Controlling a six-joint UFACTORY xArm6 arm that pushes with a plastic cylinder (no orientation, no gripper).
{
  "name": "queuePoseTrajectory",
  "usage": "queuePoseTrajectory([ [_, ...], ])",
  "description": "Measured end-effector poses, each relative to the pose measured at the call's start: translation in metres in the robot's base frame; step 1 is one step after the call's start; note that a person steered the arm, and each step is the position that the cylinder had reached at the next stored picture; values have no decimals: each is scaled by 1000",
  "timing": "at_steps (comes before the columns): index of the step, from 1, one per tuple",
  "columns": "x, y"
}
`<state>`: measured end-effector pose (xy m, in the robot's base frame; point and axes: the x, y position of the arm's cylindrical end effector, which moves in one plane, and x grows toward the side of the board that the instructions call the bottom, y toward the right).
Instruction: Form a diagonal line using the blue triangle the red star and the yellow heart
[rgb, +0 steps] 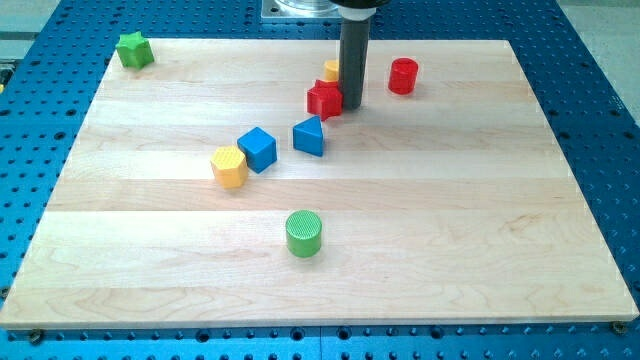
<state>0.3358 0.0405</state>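
The blue triangle lies near the board's middle. The red star sits up and to the right of it. A yellow block, likely the yellow heart, shows just above the star, partly hidden behind my rod. These three run in a line slanting toward the view's top right. My tip rests on the board right beside the red star's right side, touching or nearly touching it.
A blue cube and a yellow hexagon block lie left of the triangle. A green cylinder stands lower middle. A red cylinder is at the upper right, a green star at the top-left corner of the wooden board.
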Motion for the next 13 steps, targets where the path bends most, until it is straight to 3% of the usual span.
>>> queuePoseTrajectory([
  [1,17,32],
  [2,77,27],
  [3,88,-21],
  [5,99,-45],
  [7,110,-134],
  [10,86,-131],
  [13,120,-133],
])
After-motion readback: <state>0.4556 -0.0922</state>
